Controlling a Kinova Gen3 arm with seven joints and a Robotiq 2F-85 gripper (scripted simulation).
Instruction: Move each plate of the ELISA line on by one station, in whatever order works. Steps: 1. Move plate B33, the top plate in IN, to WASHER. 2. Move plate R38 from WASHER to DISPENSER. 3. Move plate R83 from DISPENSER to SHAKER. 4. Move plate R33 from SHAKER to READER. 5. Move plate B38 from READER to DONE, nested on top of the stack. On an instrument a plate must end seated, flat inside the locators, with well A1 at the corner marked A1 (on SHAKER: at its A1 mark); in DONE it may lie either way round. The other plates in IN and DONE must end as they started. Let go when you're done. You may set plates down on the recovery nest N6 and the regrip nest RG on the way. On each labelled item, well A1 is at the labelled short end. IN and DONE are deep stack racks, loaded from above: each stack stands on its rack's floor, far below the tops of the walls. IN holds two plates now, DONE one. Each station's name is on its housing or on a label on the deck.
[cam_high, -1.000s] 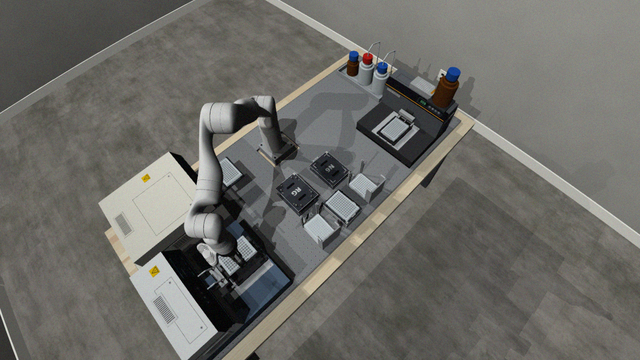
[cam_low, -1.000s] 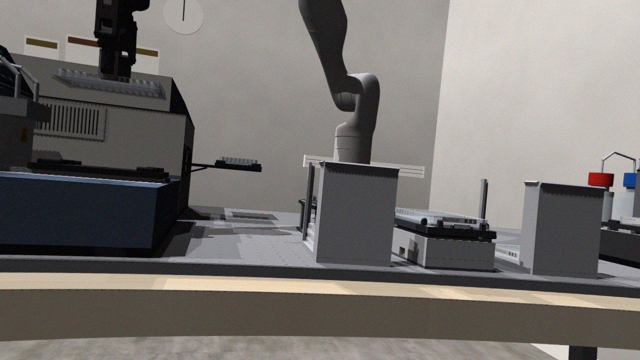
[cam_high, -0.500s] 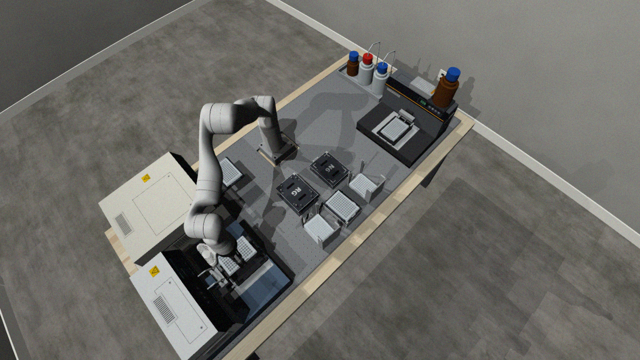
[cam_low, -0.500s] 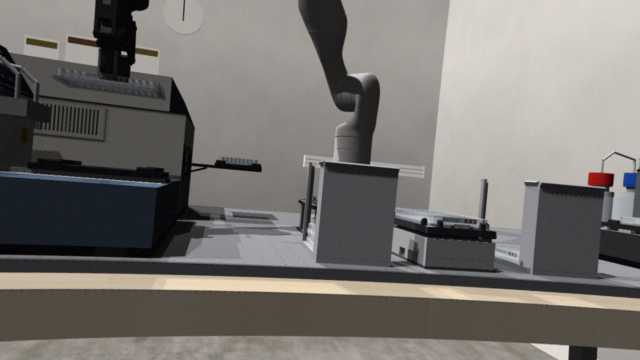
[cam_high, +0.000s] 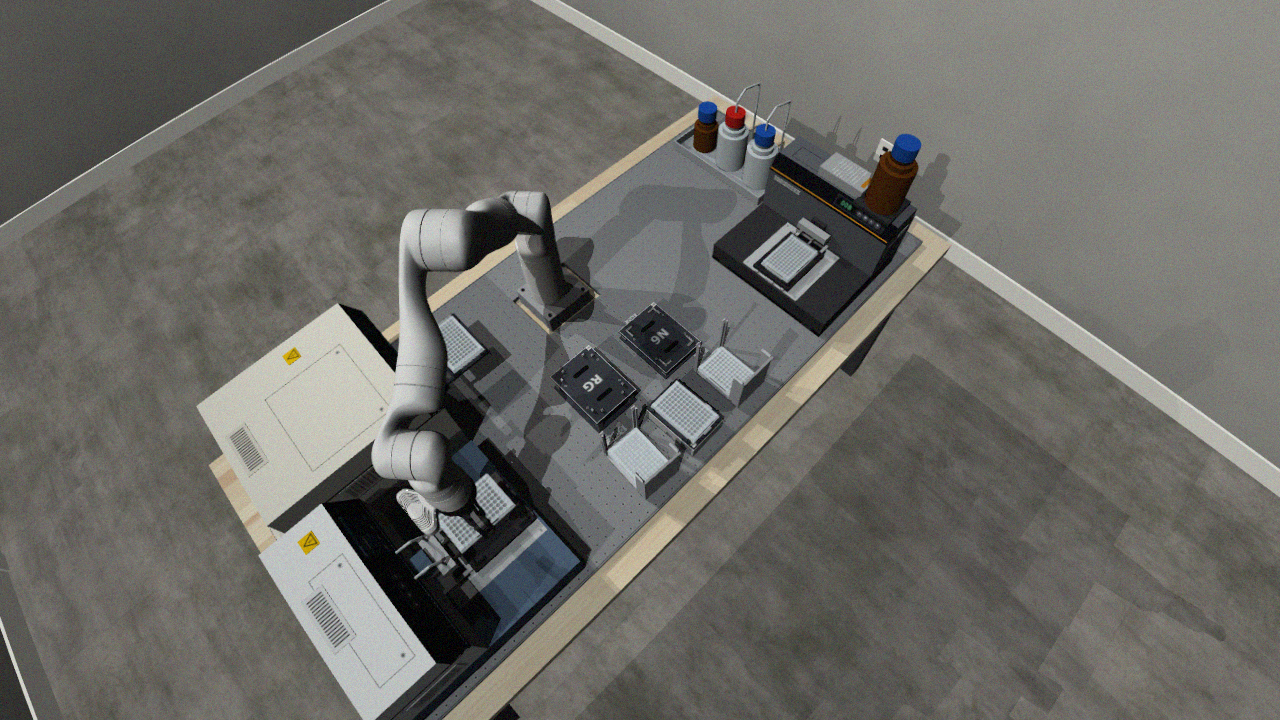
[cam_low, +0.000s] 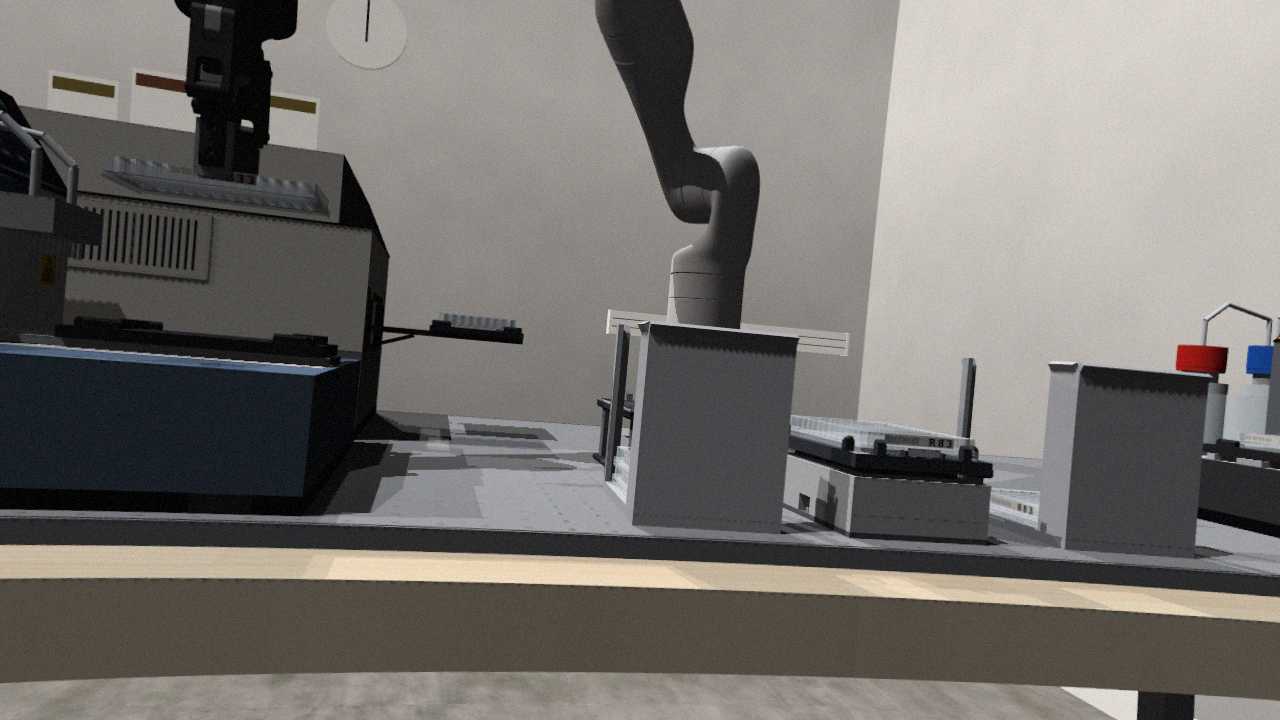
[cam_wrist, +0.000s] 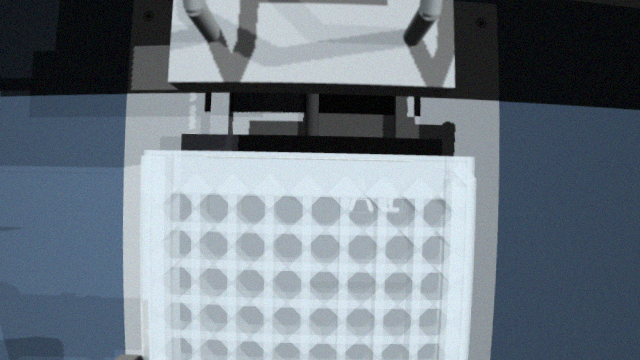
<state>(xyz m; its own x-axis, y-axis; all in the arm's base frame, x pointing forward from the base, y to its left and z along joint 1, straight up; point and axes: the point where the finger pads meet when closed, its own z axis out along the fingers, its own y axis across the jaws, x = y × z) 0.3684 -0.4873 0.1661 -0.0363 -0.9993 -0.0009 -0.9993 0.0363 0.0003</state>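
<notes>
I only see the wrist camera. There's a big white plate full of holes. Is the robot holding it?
Observer: Yes. In the exterior view the gripper grips the plate from above, up in the air.
Operator: What's under it?
Observer: The top view shows a black and blue instrument below it, at the end of the table.
Operator: Are there more plates?
Observer: Yes. The exterior view shows one labelled R83 on a low station between two grey racks.
</notes>
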